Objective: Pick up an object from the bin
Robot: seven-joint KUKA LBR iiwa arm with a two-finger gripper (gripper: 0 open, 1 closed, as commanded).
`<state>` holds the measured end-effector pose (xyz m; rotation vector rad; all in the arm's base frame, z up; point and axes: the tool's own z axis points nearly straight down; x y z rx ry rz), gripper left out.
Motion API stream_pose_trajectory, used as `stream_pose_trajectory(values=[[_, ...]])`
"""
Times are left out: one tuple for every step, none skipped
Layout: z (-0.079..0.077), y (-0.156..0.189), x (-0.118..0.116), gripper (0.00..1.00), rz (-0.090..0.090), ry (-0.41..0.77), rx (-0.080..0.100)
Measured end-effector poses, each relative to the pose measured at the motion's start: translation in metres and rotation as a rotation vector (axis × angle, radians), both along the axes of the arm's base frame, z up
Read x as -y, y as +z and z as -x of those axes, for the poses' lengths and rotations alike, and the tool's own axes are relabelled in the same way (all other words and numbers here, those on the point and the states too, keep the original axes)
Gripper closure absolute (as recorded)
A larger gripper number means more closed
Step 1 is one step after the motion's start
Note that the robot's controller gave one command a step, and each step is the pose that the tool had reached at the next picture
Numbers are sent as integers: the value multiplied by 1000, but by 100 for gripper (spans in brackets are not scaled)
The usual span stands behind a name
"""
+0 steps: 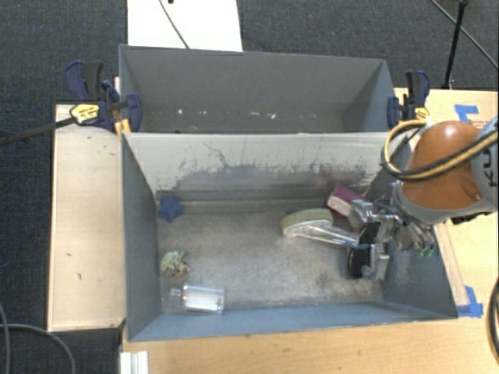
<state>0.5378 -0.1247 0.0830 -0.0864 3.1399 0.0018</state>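
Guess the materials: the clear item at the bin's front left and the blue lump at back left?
Clear item: likely transparent plastic with a glossy finish. The grey bin shows through it, and it carries bright highlights. Blue lump: matte, possibly foam or soft rubber, with no shine and an irregular outline. The look alone doesn't settle it.

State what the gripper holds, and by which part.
Cannot be told. The gripper is low in the bin, beside a pale green thing.
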Motion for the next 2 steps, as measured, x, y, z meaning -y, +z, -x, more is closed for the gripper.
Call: stream_pose_trajectory(values=[[-2,5,-7,100,-4,9,6],[10,153,4,100,4,66,10]])
